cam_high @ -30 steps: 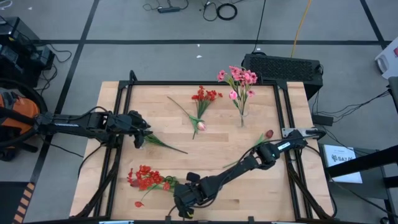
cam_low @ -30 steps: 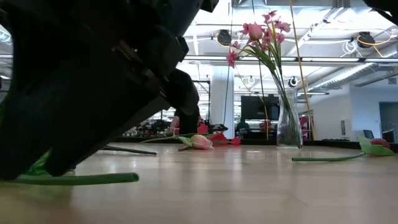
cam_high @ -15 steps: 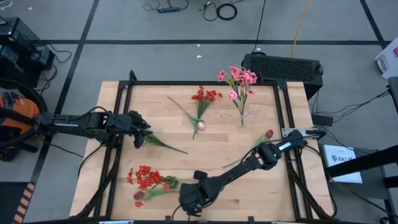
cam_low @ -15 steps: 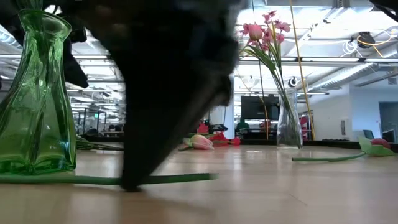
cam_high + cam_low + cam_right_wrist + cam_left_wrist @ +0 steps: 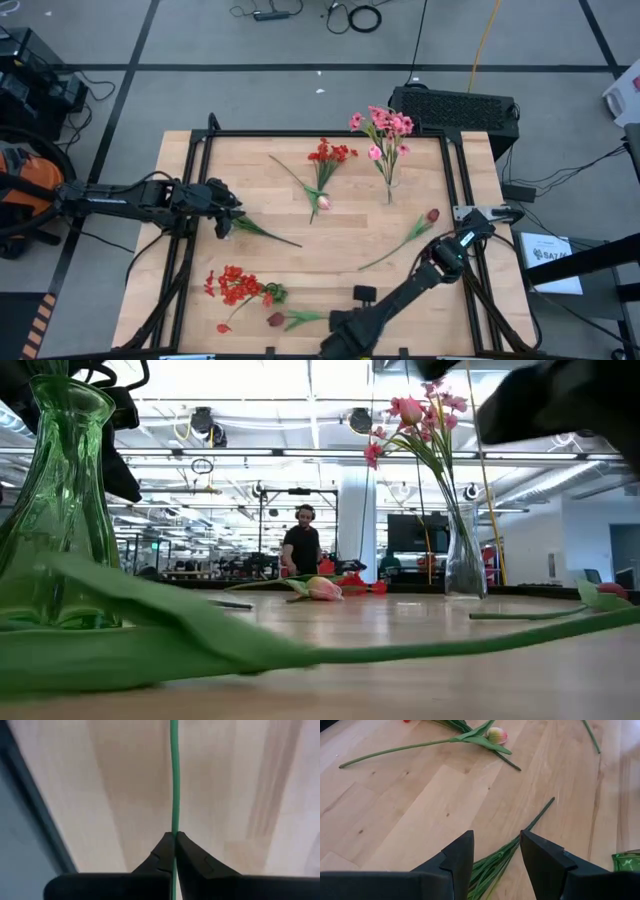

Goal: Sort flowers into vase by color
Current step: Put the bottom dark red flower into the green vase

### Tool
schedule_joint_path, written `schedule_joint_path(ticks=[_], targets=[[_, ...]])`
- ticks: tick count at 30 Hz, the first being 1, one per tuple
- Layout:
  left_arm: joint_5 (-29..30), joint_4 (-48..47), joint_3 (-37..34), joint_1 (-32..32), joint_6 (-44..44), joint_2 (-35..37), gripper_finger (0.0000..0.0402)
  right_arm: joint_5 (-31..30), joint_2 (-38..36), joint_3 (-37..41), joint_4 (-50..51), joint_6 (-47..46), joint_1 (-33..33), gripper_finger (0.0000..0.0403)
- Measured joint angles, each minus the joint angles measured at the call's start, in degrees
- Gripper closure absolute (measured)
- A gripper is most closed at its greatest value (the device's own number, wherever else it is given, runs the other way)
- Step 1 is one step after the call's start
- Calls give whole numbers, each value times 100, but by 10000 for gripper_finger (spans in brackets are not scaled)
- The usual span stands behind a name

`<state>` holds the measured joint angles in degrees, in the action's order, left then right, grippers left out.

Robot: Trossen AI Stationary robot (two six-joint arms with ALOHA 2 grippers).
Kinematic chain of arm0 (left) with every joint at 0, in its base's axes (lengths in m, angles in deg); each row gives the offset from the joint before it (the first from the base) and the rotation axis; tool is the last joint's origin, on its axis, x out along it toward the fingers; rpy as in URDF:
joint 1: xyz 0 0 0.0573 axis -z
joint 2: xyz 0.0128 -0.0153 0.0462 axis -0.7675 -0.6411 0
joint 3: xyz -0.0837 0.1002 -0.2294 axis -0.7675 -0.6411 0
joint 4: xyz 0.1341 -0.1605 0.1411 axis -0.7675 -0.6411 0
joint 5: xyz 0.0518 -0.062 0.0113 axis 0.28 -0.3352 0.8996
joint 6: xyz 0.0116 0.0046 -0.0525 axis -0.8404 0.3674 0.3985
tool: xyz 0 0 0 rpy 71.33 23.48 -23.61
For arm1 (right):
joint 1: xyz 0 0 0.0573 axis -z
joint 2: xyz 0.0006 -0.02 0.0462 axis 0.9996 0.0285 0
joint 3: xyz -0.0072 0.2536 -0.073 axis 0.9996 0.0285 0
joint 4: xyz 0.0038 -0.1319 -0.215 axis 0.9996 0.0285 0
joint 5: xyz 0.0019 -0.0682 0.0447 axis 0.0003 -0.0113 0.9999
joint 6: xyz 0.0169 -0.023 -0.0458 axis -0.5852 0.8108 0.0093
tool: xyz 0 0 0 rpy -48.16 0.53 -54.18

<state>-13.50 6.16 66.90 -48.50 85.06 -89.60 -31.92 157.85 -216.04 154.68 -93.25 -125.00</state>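
Observation:
A dark maroon tulip (image 5: 276, 320) lies near the table's near edge, its green stalk (image 5: 305, 318) running right to my right gripper (image 5: 335, 322), which is shut on it. In the low view its leaf (image 5: 170, 635) fills the foreground. A red blossom cluster (image 5: 232, 285) lies left of it. My left gripper (image 5: 228, 217) hangs open over green stalks (image 5: 492, 867) at the table's left, above the green vase (image 5: 55, 510). A clear vase (image 5: 388, 185) at the far right holds pink blooms (image 5: 385, 125). My right gripper pinches the tulip's thin stalk (image 5: 174, 827) between its two fingertips, at the end away from the bud. The fingers come from above, pointing down, and lie across the stalk. The bud and leaf rest on the table, and the stalk rises gently toward the fingers.
A red sprig (image 5: 330, 153) and a pink tulip (image 5: 322, 203) lie at the far middle. Another tulip with a dark bud (image 5: 432, 215) lies at the right. A black frame (image 5: 455, 200) rims the table. A person (image 5: 300, 545) stands far off in the room.
My right gripper has gone along the near edge toward the table's right and tipped until it points down. The maroon tulip has slid rightward with it, away from the red cluster. My left arm has kept still.

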Motion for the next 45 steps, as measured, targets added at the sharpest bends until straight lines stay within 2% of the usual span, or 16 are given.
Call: schedule_joint_path(ticks=[5,9,13,23,27,31,34,37,40,45], targets=[[0,-2,0,0,-3,0,234,133,-72,-8,696,-354,-276,402],[0,1,0,0,-7,0,234,104,-103,-10,699,-861,-469,402],[0,1,0,2,-20,0,234,-195,-103,-10,650,-1446,-598,395],[0,1,0,2,-22,-1,234,-226,-276,-12,492,-1615,-602,319],[0,1,0,0,-22,1,234,-743,-389,-12,194,-1615,-567,288],[0,2,0,1,-22,1,234,-1660,-449,-19,-476,-1499,-416,265],[0,1,0,2,-22,2,234,-2001,-428,-19,-831,-1118,-244,260],[0,1,0,2,-20,-1,234,-1991,-346,-19,-1181,-526,-30,261],[0,1,0,2,-20,2,234,-1700,-255,-19,-1458,-35,194,261],[0,1,0,2,-20,-1,234,-1537,-252,233,-1581,126,375,261]])
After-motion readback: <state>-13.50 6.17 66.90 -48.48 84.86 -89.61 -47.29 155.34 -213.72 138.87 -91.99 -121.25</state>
